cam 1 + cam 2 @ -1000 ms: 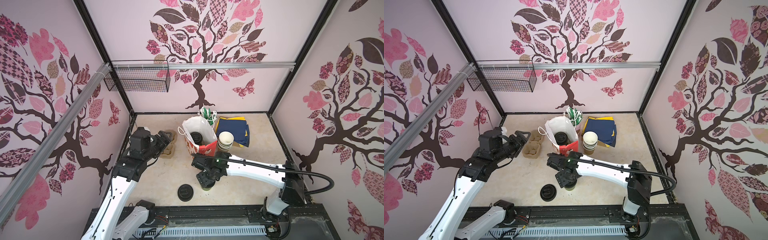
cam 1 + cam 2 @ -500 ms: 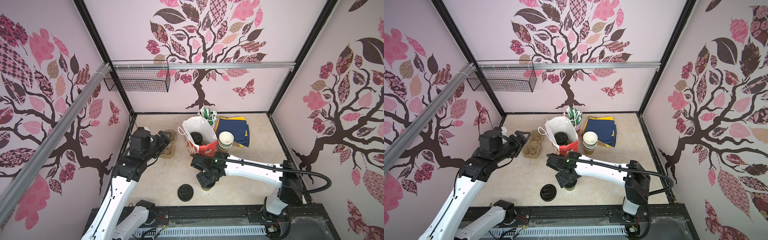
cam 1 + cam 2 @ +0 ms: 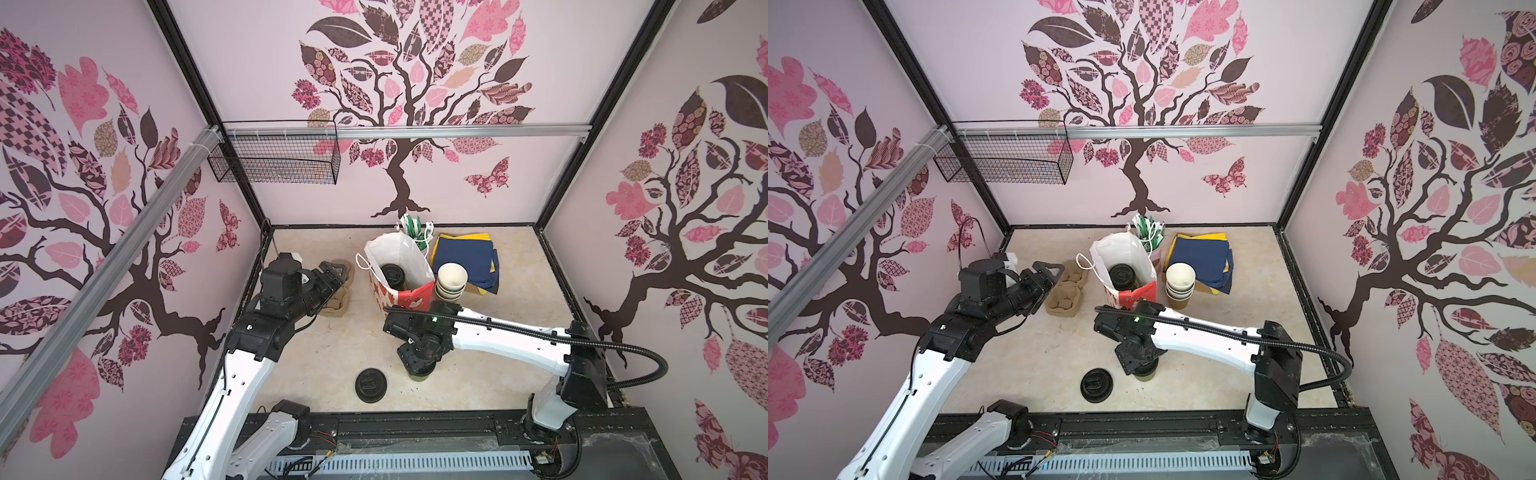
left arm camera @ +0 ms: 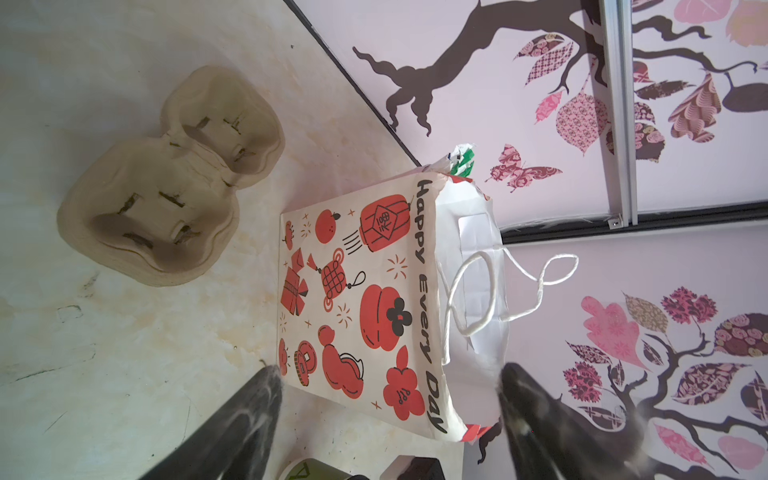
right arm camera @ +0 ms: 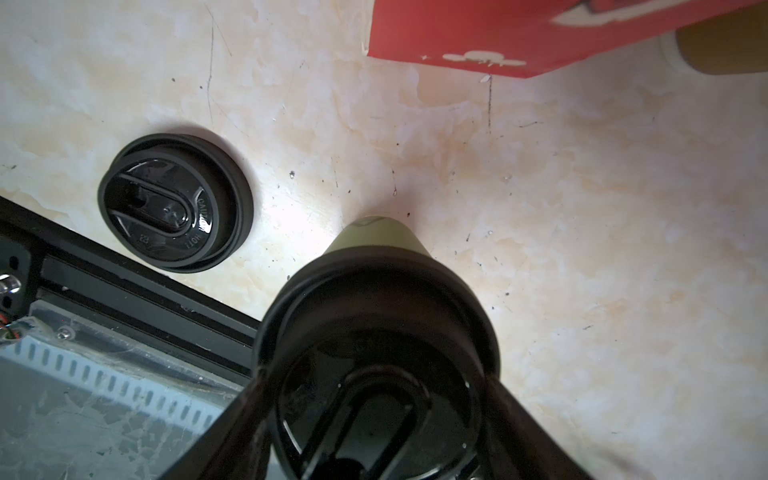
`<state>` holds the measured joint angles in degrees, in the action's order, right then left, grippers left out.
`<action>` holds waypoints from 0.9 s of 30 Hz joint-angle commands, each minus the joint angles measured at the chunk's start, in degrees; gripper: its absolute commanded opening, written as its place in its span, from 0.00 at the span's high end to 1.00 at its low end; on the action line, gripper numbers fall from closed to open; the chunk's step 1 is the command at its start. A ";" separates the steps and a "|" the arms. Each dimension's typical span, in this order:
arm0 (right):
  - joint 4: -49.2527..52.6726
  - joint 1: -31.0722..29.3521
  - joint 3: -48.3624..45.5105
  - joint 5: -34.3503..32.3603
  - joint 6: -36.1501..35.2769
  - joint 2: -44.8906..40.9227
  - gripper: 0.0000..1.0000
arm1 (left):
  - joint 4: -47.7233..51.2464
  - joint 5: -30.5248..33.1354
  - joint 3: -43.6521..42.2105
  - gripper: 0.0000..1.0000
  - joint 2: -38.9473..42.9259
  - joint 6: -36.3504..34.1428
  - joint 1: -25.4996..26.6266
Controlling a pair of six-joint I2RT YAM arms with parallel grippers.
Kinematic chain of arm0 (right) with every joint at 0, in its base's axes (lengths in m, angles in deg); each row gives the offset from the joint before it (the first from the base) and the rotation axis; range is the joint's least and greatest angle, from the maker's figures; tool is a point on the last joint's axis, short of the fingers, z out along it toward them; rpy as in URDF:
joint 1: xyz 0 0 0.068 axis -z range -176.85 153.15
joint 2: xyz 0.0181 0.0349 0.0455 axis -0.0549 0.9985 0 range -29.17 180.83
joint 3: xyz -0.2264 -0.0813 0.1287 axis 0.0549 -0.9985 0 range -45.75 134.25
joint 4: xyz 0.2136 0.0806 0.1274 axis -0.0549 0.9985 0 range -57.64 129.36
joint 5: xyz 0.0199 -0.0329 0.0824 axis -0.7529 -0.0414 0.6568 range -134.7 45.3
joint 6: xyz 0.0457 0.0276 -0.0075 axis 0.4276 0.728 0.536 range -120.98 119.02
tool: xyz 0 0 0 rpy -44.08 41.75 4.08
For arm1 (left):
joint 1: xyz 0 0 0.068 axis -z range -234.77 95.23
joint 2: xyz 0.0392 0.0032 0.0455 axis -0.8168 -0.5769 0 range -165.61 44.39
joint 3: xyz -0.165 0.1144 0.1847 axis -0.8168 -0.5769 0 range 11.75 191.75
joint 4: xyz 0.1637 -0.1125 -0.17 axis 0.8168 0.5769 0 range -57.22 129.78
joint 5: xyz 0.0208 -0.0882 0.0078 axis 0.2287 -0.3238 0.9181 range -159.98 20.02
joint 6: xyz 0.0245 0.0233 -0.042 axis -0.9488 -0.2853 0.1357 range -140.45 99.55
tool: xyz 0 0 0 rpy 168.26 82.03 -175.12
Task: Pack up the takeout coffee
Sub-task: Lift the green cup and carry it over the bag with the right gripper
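Two takeout coffees are the cargo, and one already stands in the bag. Left of centre in both top views, the left gripper (image 3: 334, 270) hangs over the moulded-pulp cup carrier (image 3: 338, 301). Its jaws are spread wide with nothing between them, aimed at the red-and-white paper bag (image 3: 401, 253). A loose black sip lid (image 3: 371, 385) lies flat at lower centre, apart from everything. Inside the bag, the first lidded cup (image 3: 392, 275) shows only its black top. Just right of the loose lid, the second lidded cup (image 3: 422, 375) stands on the table (image 3: 332, 353) under the right gripper (image 5: 376, 374). Those jaws flank the lid's rim, and whether they already pinch cannot be told.

A good pick probably means a light squeeze, so the paper wall does not buckle or the lid pop. The cup should then rise straight and upright, clear the bag's near lip and go down beside the first cup.

The right wrist covers most of the cup's body in the top views, and the wrist view cuts off the lid's near half. The bag's floor is hidden, so the free room there is unknown. Right of the bag sit a stack of empty paper cups (image 3: 451, 282) and navy napkins (image 3: 465, 257).
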<state>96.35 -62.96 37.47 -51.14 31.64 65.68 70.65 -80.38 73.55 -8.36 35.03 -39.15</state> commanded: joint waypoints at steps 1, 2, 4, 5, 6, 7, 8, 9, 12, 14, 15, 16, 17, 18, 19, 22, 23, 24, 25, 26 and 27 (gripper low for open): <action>6.71 -0.34 3.54 -2.20 0.70 -5.29 0.28 | -2.03 -6.29 1.75 0.14 -1.95 -4.93 -0.32; 7.96 -0.34 3.93 -2.70 0.56 -5.74 0.28 | -1.96 -7.62 2.27 0.14 -2.68 -5.61 -0.32; 10.77 -0.17 4.87 -4.54 0.36 -6.59 0.28 | -2.36 -10.02 3.04 0.14 -3.92 -6.47 -0.32; 11.99 0.05 5.37 -5.21 0.24 -6.92 0.28 | -2.85 -11.03 3.16 0.14 -4.37 -6.61 -0.31; 13.38 0.55 6.11 -5.72 0.07 -7.39 0.28 | -3.62 -12.22 3.28 0.14 -4.83 -6.69 -0.32; 14.34 1.33 6.62 -5.80 -0.23 -8.01 0.28 | -4.51 -13.61 3.35 0.14 -5.39 -6.77 -0.32; 15.03 2.38 7.21 -5.79 -0.40 -8.72 0.28 | -5.00 -14.69 3.55 0.14 -5.96 -6.85 -0.32; 15.38 3.35 7.60 -5.47 -0.66 -9.42 0.28 | -5.19 -15.62 3.81 0.14 -6.41 -7.13 -0.32; 15.21 6.50 7.31 -4.87 -1.97 -12.21 0.28 | -5.29 -17.72 4.57 0.15 -8.17 -7.36 0.34; 15.78 8.46 7.79 -4.66 -3.10 -13.41 0.28 | -5.00 -16.93 4.99 0.16 -9.00 -7.42 1.36; 16.24 8.84 8.43 -5.04 -3.42 -13.70 0.28 | -5.05 -16.16 5.04 0.17 -9.33 -7.29 1.85; 16.91 9.06 9.35 -5.73 -3.81 -13.84 0.28 | -5.31 -15.45 5.00 0.18 -9.77 -6.93 2.28; 17.53 9.07 10.12 -6.35 -4.11 -13.77 0.28 | -5.89 -15.04 4.99 0.19 -10.35 -6.45 2.65; 18.02 9.09 10.81 -6.92 -4.40 -13.75 0.28 | -6.28 -14.77 5.06 0.20 -10.88 -5.92 2.90; 18.63 9.15 11.66 -7.67 -4.66 -13.65 0.28 | -6.58 -14.36 5.29 0.22 -11.57 -5.30 3.09; 20.05 9.23 14.28 -8.20 -5.14 -13.62 0.28 | -6.06 -12.27 6.27 0.26 -12.79 -4.77 3.72; 20.21 9.31 15.57 -8.09 -5.35 -13.58 0.28 | -5.97 -11.09 6.40 0.27 -12.92 -4.60 3.80; 20.26 9.33 16.78 -7.63 -5.53 -13.71 0.28 | -6.04 -10.24 6.45 0.28 -13.07 -4.44 3.80; 20.28 9.32 18.42 -7.28 -5.59 -13.75 0.28 | -6.22 -9.41 6.49 0.30 -13.11 -4.21 3.81; 20.21 9.40 19.82 -6.82 -5.76 -13.60 0.28 | -6.23 -8.52 6.60 0.32 -13.32 -4.07 3.81; 20.30 9.42 21.15 -6.31 -6.02 -13.48 0.28 | -6.23 -8.03 6.75 0.33 -13.49 -4.07 3.78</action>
<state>114.64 -53.71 54.34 -57.48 26.85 53.61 65.38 -91.54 77.13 -21.80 30.77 -35.52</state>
